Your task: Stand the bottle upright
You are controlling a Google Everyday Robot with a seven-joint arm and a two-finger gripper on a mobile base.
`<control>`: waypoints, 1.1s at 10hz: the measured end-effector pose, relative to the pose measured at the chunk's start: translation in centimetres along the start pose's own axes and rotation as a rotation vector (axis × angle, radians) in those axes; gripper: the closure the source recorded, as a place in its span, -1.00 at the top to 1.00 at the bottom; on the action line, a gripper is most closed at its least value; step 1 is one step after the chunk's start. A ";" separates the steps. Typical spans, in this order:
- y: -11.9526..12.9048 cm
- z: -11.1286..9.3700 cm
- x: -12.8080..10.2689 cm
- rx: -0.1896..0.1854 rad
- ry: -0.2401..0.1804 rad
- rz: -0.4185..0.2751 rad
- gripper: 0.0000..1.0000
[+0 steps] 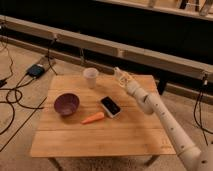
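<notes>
- Wooden surface (125,142): carries the four things below.
- White cup (90,77): upright near the far edge; the hand (121,76) is near it on the right, also by the far edge.
- Dark purple bowl (66,104): left of the middle.
- Orange carrot (93,118): lying flat, right of the bowl.
- Flat black-faced, white-edged block (110,106): just behind the carrot's right end.
- Black cables (14,100) and a small dark box (36,70): on the floor to the left.
</notes>
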 end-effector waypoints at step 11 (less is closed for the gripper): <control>-0.2 -1.3 -1.1 -0.025 -0.041 0.056 -1.00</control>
